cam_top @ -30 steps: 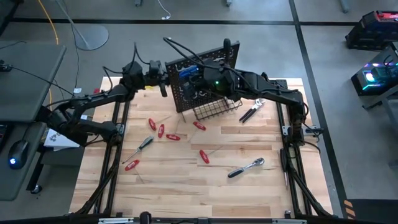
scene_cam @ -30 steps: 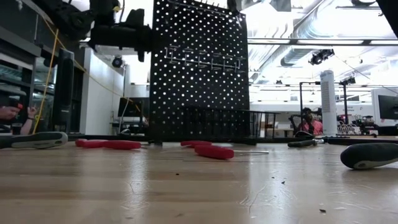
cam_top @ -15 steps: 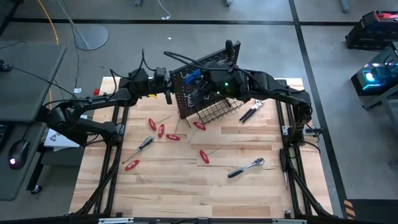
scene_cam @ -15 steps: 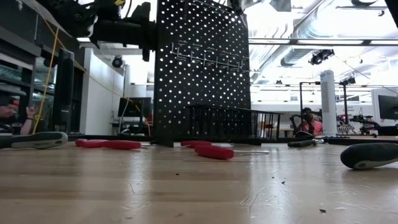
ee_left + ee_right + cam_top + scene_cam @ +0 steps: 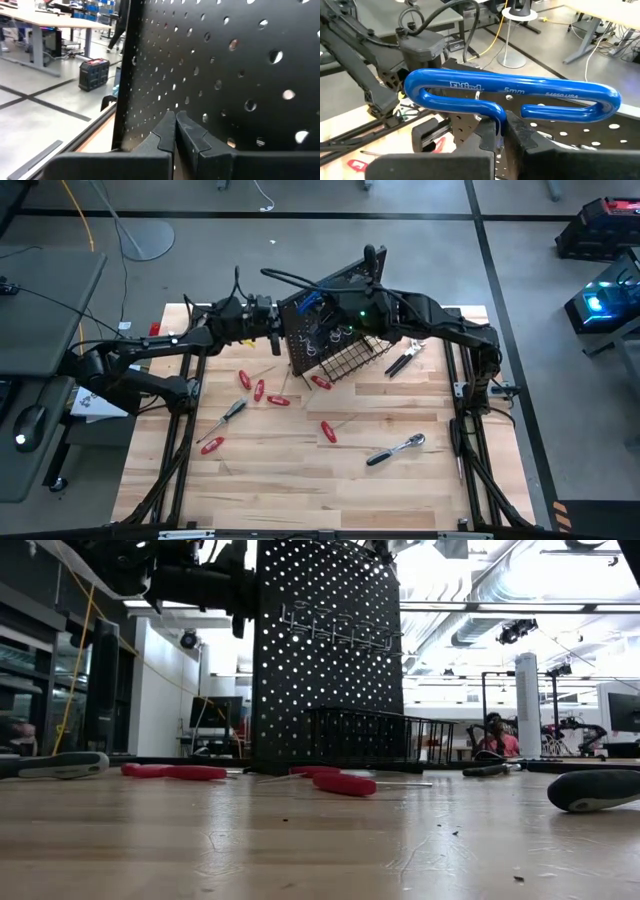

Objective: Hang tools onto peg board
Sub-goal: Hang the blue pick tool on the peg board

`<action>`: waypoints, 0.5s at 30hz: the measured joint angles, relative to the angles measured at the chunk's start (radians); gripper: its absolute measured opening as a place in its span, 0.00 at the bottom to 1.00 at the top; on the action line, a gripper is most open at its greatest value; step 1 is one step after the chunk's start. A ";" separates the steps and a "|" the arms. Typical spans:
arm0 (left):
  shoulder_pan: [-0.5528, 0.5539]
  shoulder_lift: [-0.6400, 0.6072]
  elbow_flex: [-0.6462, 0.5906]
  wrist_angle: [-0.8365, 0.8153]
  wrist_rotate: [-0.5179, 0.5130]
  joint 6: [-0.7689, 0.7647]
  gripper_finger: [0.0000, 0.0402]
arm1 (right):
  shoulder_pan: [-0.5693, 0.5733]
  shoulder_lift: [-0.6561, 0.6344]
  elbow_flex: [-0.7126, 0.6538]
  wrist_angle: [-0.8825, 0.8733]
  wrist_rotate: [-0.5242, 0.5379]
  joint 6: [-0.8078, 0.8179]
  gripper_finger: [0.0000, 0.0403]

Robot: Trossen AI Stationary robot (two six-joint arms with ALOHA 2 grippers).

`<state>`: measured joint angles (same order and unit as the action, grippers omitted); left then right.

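The black peg board (image 5: 322,330) stands upright at the table's far middle, with a wire basket (image 5: 370,735) at its base and a row of wire hooks (image 5: 335,628). My left gripper (image 5: 274,330) is shut at the board's left edge, high up (image 5: 238,590). My right gripper (image 5: 322,308) is above the board's top and shut on the blue T-handle key (image 5: 510,97). Red-handled screwdrivers (image 5: 260,388), a black-handled screwdriver (image 5: 232,411) and a chrome ratchet (image 5: 395,448) lie flat on the table. My left gripper has its shut fingertips (image 5: 170,125) against the board's perforated face (image 5: 220,80), close to its left edge. The fingers come level from the table's left. My right gripper pinches the key between its two fingers at the middle of the looped blue handle (image 5: 496,111), where the loop's ends meet. The handle lies level across the fingers, clear of the table. The key's shaft is hidden by the fingers.
Pliers (image 5: 403,358) lie right of the basket. More red screwdrivers (image 5: 327,430) (image 5: 211,445) lie on the wooden table (image 5: 300,480). In the low view a dark handle (image 5: 590,790) lies near the camera at right. People show in the room beyond.
My left gripper has moved toward the table's right edge, up to the board's left edge. The board has turned about on the table, and its left edge has swung toward the right. My right gripper has stayed over the board's top with the blue key.
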<state>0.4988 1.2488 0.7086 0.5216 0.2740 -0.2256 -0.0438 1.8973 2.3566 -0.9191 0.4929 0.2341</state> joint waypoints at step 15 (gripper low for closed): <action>-0.024 0.000 0.000 -0.002 -0.026 0.000 0.00 | -0.027 0.001 -0.014 -0.030 -0.061 0.049 0.03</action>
<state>0.4744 1.2488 0.7086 0.5198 0.2478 -0.2256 -0.0711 1.8984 2.3428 -0.9489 0.4324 0.2834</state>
